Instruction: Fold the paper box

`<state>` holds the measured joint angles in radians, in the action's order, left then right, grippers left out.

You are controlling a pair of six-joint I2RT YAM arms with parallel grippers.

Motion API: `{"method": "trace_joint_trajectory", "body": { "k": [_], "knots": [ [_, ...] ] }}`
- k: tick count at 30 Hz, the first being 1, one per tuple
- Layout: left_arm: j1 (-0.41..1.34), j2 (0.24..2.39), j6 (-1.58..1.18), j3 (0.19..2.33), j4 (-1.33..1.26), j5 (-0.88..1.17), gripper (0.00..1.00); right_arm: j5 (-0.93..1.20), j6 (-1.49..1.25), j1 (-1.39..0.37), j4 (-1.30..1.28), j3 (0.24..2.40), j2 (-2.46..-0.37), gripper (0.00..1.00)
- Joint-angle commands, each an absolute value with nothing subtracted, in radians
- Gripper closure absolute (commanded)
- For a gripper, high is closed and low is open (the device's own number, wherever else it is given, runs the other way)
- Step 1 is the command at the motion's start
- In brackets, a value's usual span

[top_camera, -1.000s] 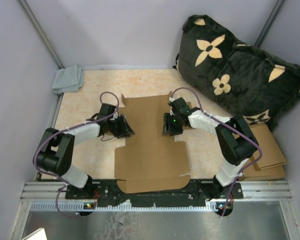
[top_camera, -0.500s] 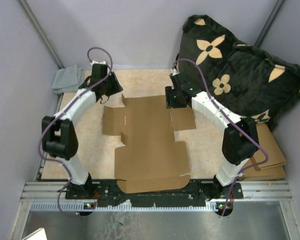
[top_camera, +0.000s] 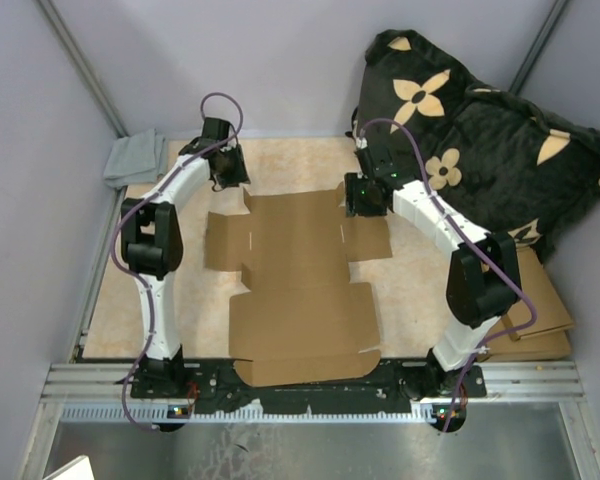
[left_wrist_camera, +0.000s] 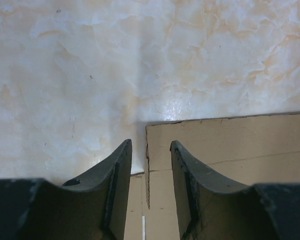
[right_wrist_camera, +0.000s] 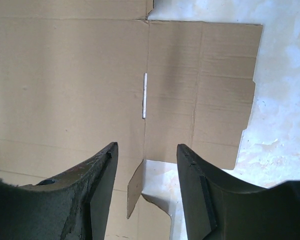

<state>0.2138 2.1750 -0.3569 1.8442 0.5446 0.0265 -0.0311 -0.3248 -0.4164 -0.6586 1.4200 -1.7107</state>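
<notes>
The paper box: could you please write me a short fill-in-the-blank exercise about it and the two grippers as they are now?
1. The paper box lies ____ on the table, with a few small flaps raised.
2. The left gripper hangs over a ____ of the box, jaws apart.
3. The right gripper holds ____ between its open jaws.
4. The cloth by the table's far left corner is ____ in colour.
Missing words: flat; corner; nothing; grey.

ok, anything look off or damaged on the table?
No damage visible. The paper box lies flat and unfolded; a few small tabs on its sides tilt up. A big black floral cushion crowds the far right corner.
</notes>
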Motion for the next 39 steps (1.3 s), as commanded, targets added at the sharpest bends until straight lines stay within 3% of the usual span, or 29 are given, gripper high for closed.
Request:
{"method": "trace_joint_trajectory", "body": {
  "k": [1, 13, 15, 17, 18, 24, 32, 39],
  "knots": [
    [0.216, 2.213, -0.321, 1.894, 0.581, 0.063, 0.57, -0.006, -0.304, -0.410, -0.635, 1.412, -1.696, 0.48],
    [0.216, 2.288, -0.285, 1.938, 0.641, 0.089, 0.62, 0.021, -0.307, -0.402, -0.621, 1.383, -1.683, 0.48],
    [0.217, 2.295, -0.283, 1.946, 0.648, 0.101, 0.71, 0.022, -0.307, -0.402, -0.623, 1.383, -1.681, 0.48],
    [0.216, 2.289, -0.281, 1.947, 0.647, 0.113, 0.95, 0.022, -0.307, -0.402, -0.622, 1.381, -1.682, 0.48],
    [0.216, 2.282, -0.281, 1.947, 0.650, 0.114, 1.00, 0.021, -0.307, -0.402, -0.624, 1.383, -1.683, 0.48],
    [0.216, 2.128, -0.253, 1.852, 0.564, 0.121, 1.00, 0.018, -0.316, -0.397, -0.646, 1.416, -1.686, 0.48],
    [0.218, 1.675, -0.253, 1.364, 0.076, 0.201, 1.00, -0.004, -0.290, -0.394, -0.747, 1.554, -1.693, 0.48],
    [0.248, 1.400, -0.229, 1.056, -0.182, 0.292, 1.00, 0.028, -0.250, -0.393, -0.831, 1.620, -1.602, 0.48]
  ]
}}
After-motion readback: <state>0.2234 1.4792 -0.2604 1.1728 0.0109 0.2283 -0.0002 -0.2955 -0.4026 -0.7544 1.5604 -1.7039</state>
